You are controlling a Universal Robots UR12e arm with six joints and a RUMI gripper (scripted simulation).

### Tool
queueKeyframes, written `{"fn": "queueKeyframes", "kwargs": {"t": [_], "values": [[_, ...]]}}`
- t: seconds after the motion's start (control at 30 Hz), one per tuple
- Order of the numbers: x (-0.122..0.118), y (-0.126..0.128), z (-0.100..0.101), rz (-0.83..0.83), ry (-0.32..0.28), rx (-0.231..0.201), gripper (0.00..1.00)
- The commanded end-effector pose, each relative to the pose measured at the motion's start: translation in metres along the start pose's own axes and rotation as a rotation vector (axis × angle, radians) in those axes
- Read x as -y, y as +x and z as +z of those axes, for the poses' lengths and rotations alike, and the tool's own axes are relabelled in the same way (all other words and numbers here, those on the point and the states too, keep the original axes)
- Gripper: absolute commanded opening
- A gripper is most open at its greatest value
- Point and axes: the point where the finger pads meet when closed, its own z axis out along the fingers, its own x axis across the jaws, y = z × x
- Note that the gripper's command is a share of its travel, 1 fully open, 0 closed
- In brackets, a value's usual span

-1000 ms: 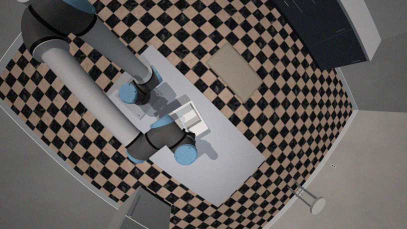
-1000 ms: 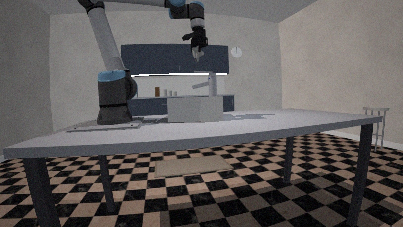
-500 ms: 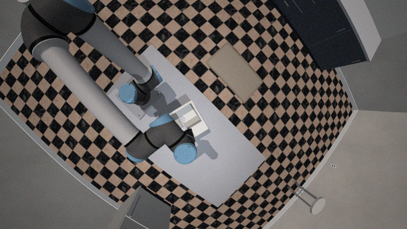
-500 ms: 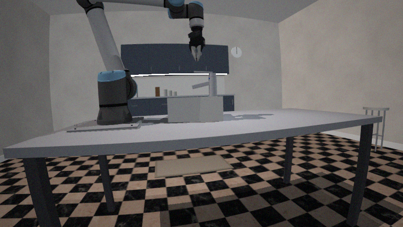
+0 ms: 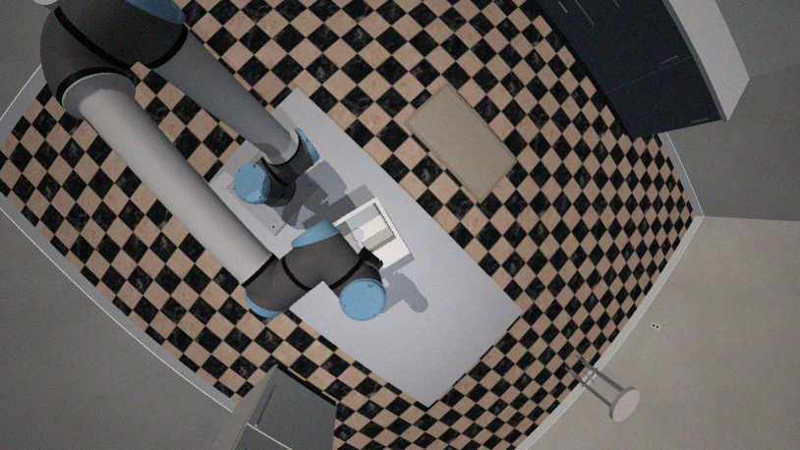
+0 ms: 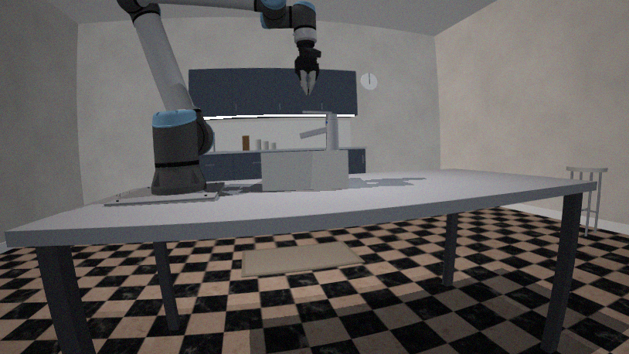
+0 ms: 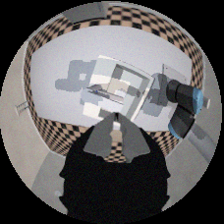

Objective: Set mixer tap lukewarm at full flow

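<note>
a: where's the lever (image 6: pixel 315 112)?

b: flat atop the tap, at 6 o'clock beneath my gripper (image 6: pixel 307 89). fingers pinched together, holding nothing.

a: risk?

b: descending shut, i could jab the lever sideways off the spout (image 6: pixel 313 131) line, leaving hot or cold.

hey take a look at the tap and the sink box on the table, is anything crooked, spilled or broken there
Nothing stands out. The mixer tap stands upright on the sink box, which sits flat on the table. No spill shows. The gripper hangs above the tap, jaws shut on nothing, touching nothing.
</note>
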Motion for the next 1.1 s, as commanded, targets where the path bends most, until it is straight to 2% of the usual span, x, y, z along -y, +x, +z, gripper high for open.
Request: {"fn": "queueKeyframes", "kwargs": {"t": [0.0,0.37,0.43,0.9,1.07], "values": [[0.0,-0.001,-0.002,-0.193,-0.009,0.003,0.0],[-0.005,-0.003,-0.004,-0.622,-0.009,0.005,0.0],[-0.005,-0.003,-0.004,-0.622,-0.009,0.005,0.0],[-0.011,-0.004,-0.006,-1.019,-0.008,0.007,0.0],[-0.012,-0.004,-0.006,-1.079,-0.007,0.008,0.0]]}}
